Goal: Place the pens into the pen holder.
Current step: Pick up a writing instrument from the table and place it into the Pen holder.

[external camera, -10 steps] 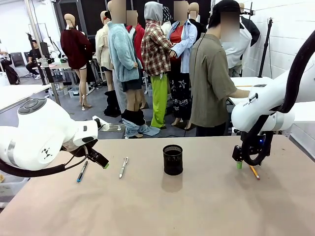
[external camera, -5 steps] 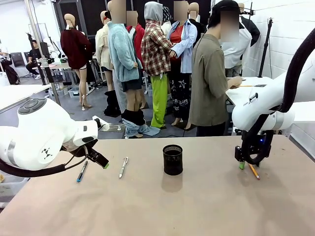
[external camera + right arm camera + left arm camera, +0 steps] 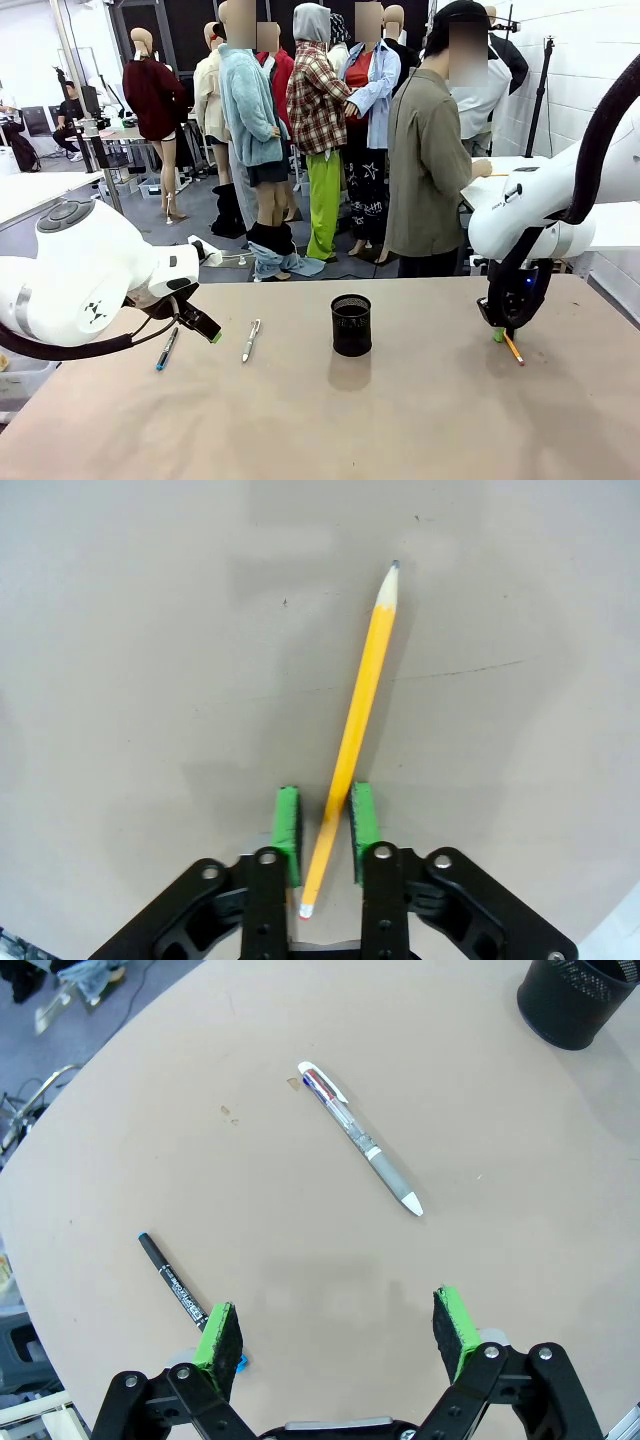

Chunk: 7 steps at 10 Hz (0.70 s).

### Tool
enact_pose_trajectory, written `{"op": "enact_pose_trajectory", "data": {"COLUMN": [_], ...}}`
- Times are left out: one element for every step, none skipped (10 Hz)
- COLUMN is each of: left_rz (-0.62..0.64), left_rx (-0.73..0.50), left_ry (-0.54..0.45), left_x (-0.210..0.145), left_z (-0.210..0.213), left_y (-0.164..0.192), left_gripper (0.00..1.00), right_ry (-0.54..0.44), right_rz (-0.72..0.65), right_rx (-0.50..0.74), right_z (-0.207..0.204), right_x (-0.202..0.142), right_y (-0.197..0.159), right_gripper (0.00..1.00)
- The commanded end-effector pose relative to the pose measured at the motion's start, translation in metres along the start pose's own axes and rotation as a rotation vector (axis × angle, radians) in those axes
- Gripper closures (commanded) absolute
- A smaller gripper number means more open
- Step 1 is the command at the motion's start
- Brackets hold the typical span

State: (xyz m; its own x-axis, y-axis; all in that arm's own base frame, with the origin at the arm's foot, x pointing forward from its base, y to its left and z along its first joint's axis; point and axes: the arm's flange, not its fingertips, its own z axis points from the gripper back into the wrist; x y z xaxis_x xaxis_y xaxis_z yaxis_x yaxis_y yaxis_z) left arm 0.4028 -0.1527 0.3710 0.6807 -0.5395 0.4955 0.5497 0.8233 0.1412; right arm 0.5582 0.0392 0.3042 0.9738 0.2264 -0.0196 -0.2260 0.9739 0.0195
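Right jaws stood narrow around the pencil (image 3: 360, 700), grip unclear; held askew near its eraser end, it might pivot or slip. Left jaws gaped, empty.

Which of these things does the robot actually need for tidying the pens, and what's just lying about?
Part of the job: pen holder; silver-white pen; dark-and-blue pen; orange pencil, between the right arm's fingers.
Just there: white side table beside the person; small scuffs on the work table.

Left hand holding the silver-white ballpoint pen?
No, the silver-white ballpoint pen lies flat on the tan tabletop, ahead of the open left hand.
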Motion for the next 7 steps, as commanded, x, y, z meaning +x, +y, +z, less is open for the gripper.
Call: {"op": "enact_pose_trajectory", "data": {"left_rz": [0.004, 0.004, 0.004, 0.004, 0.004, 0.004, 0.004], "left_rx": [0.0, 0.0, 0.0, 0.0, 0.0, 0.0, 0.0], "left_ry": [-0.001, -0.001, -0.001, -0.001, -0.001, -0.001, -0.001], "left_x": [0.0, 0.0, 0.0, 0.0, 0.0, 0.0, 0.0], "left_z": [0.0, 0.0, 0.0, 0.0, 0.0, 0.0, 0.0], "left_y": [0.002, 0.002, 0.002, 0.002, 0.002, 0.002, 0.002], "left_gripper": [0.0, 0.0, 0.0, 0.0, 0.0, 0.0, 0.0], "right_ry": [0.041, 0.041, 0.024, -0.051, -0.117, -0.182, -0.249], "right_rz": [0.046, 0.071, 0.123, 0.242, 0.338, 0.45, 0.565], "right_rx": [0.005, 0.011, 0.035, 0.11, 0.169, 0.238, 0.29], "right_z": [-0.011, -0.01, -0.006, 0.004, 0.015, 0.03, 0.044], "right_x": [0.001, 0.001, -0.002, -0.007, -0.013, -0.02, -0.025], "right_y": [0.004, 0.007, 0.009, 0.013, 0.019, 0.027, 0.036], "right_gripper": [1.0, 1.0, 1.0, 1.0, 1.0, 1.0, 1.0]}}
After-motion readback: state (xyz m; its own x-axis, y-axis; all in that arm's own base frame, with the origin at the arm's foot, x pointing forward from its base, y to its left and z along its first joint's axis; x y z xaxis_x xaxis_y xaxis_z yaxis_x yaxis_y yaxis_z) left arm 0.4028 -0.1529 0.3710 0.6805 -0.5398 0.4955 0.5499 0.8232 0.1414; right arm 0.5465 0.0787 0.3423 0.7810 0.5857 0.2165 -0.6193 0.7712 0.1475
